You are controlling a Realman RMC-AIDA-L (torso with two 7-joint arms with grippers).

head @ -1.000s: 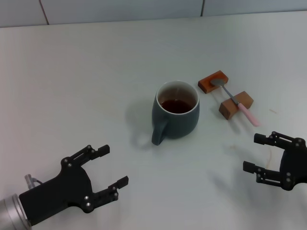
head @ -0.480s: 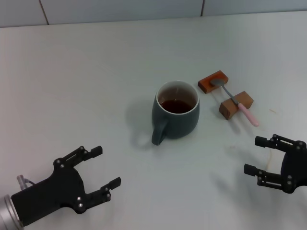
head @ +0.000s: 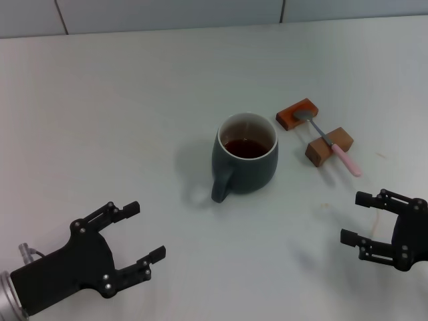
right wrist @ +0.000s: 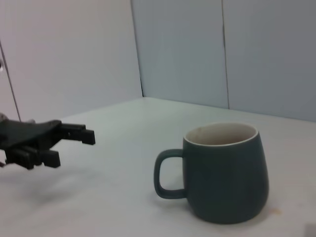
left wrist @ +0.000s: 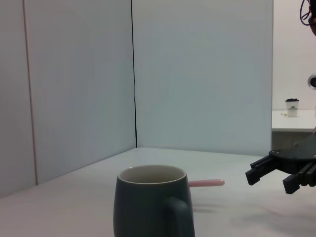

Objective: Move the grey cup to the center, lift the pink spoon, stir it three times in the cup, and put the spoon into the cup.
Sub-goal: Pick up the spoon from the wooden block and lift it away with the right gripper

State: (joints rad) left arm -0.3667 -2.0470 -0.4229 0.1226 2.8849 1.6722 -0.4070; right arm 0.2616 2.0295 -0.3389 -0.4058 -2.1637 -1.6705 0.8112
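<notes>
Both grippers are matte black, chunky bodies dotted with small silver screws. The left gripper (head: 136, 232) sits on a silver-grey wrist cuff; the right gripper (head: 356, 217) has blocky, stepped fingertips.

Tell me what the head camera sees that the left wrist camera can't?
Unlike the left wrist view, the head view shows the brown liquid in the cup, the two brown blocks the spoon rests across, its metal bowl, and the left gripper, open near the table's front. Only the left wrist view shows a small paper cup on a far counter. Both show the cup with its handle, the spoon's pink handle, and the open right gripper.
</notes>
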